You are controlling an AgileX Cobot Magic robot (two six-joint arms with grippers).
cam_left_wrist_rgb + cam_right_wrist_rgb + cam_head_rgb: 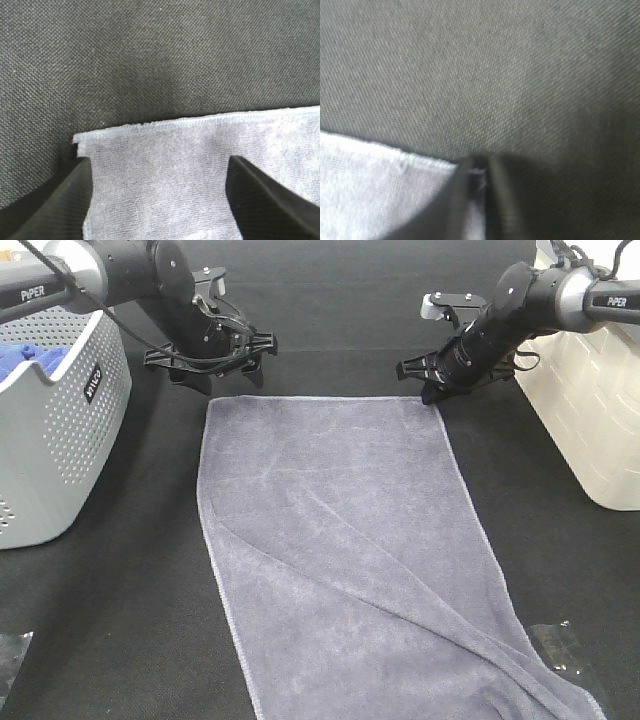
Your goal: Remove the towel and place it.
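Observation:
The slate grey-purple towel lies spread flat on the black table, long side running from the far middle toward the near right, with a diagonal fold ridge. My left gripper hovers at its far left corner, jaws wide open; the left wrist view shows both fingers apart over the towel's hemmed corner. My right gripper is at the far right corner, shut on the towel's corner, the fingers pinching the hem.
A grey perforated basket holding a bright blue cloth stands at the left. A white bin stands at the right. Clear plastic scraps lie at the near left and near right.

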